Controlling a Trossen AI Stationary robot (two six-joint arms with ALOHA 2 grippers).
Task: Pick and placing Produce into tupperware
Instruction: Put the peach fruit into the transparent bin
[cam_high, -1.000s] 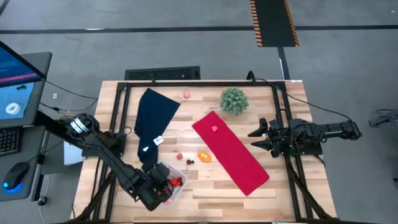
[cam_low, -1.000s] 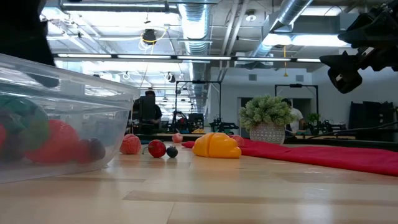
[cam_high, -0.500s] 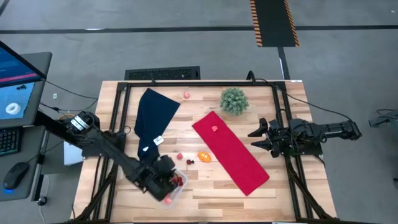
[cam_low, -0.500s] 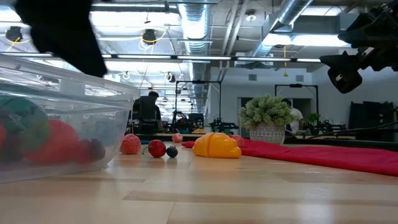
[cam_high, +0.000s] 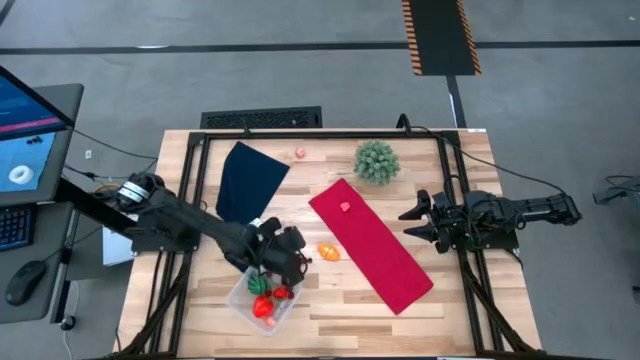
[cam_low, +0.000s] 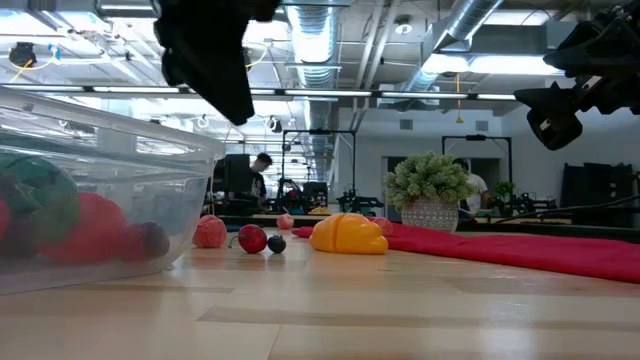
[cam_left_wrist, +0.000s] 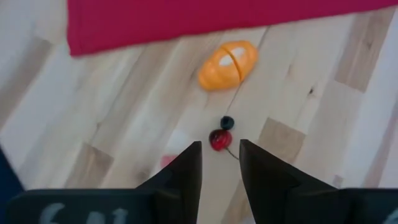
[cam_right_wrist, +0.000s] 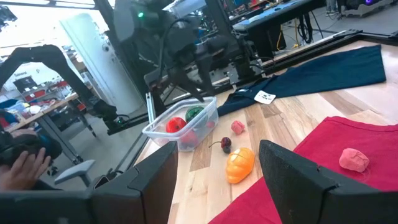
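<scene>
High view: a wooden tabletop (cam_high: 340, 305) holds one red cloth (cam_high: 370, 243), one blue cloth (cam_high: 243, 178) and one clear tupperware (cam_high: 262, 297) near the front with produce inside. Left pincer (cam_high: 297, 258) hovers just past it, slightly open, holding nothing. Right pincer (cam_high: 412, 222) waits partly open, empty. Left wrist view shows a cherry (cam_left_wrist: 219, 139), a dark berry (cam_left_wrist: 227, 122) and an orange piece (cam_left_wrist: 227, 64) up close.

grey concrete floor (cam_high: 300, 70) lies all around the pale wooden surface (cam_high: 340, 310), with a black-and-orange striped mat (cam_high: 438, 35) on it. a monitor (cam_high: 25, 130) glows blue nearby. silver ducts (cam_low: 315, 45) and strip lights (cam_low: 290, 92) run overhead, and a person (cam_low: 240, 178) stands far back.
</scene>
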